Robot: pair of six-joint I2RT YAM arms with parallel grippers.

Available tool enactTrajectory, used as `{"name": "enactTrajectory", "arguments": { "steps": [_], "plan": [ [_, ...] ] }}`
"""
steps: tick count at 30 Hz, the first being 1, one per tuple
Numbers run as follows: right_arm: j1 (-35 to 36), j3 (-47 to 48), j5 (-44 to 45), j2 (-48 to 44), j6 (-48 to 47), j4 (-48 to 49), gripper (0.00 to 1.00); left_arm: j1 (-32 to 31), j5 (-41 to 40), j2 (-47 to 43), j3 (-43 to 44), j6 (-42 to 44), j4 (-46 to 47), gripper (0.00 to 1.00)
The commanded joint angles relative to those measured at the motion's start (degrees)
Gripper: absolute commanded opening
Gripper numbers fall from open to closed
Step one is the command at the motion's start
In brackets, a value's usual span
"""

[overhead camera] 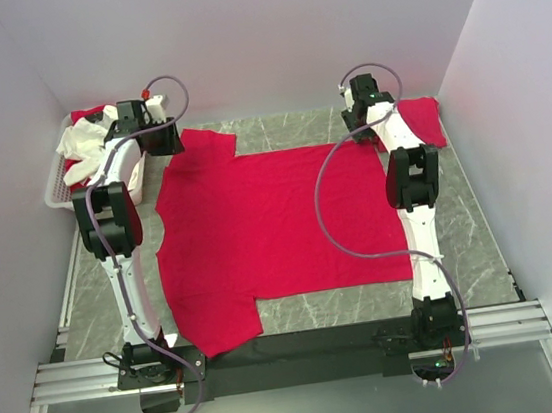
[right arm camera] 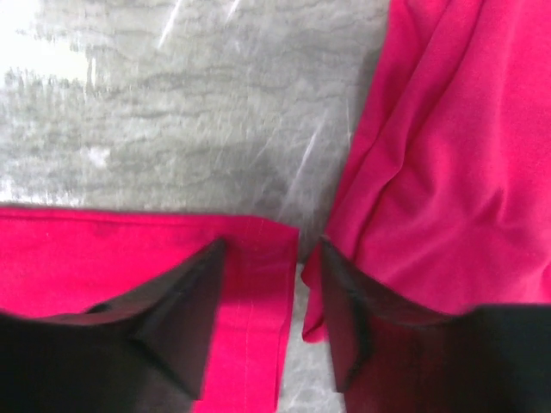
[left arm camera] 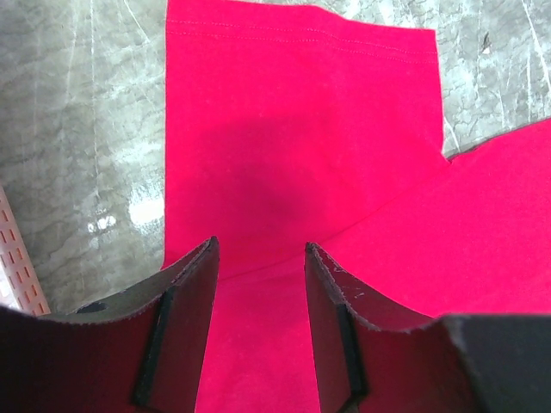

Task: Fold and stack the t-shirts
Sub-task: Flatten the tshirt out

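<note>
A crimson t-shirt (overhead camera: 268,223) lies spread flat on the grey marble table, neck to the left, hem to the right. My left gripper (overhead camera: 159,138) hovers open over its far sleeve (left arm camera: 301,129), fingers (left arm camera: 194,292) apart with only flat cloth beneath; in the wrist view the left gripper (left arm camera: 260,249) holds nothing. My right gripper (overhead camera: 358,116) is open at the far hem corner (right arm camera: 258,258), one finger on either side of the corner's edge; the right gripper (right arm camera: 269,245) grips nothing. A second red t-shirt (overhead camera: 424,118) lies folded at the far right, also seen as the second t-shirt (right arm camera: 456,172) beside the right finger.
A white slotted basket (overhead camera: 57,183) stands at the far left, holding white cloth (overhead camera: 81,140) and some red cloth (overhead camera: 93,113). Pale walls close in on the left, back and right. Bare marble (overhead camera: 297,128) shows along the far edge.
</note>
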Motion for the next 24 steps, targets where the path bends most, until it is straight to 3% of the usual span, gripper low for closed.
{"name": "enactTrajectory", "arguments": {
  "steps": [1,9,12,13,14,24],
  "plan": [
    [0.25,2.93,0.25,1.39,-1.57,-3.5,0.51,0.57,1.24,1.18,3.27,0.16,0.2,0.5],
    [0.87,4.25,-0.63,2.97,-3.68,-6.84,0.39,1.36,1.59,1.97,5.19,-0.37,0.03,0.5],
    [0.86,3.64,-1.33,2.8,-4.04,-7.28,0.22,1.54,1.95,2.15,5.55,-0.46,-0.68,0.5],
    [0.78,3.12,-1.51,2.54,-4.04,-7.02,0.02,1.71,2.03,1.98,5.29,-0.46,-0.5,0.5],
    [0.78,2.41,-1.59,2.19,-4.3,-6.75,0.0,1.8,2.03,1.8,5.11,-0.46,-0.33,0.5],
    [0.95,-6.54,-7.66,-3.69,-4.91,-10.0,0.0,1.89,3.0,-2.32,-1.47,1.3,-1.99,0.48]
  ]
}}
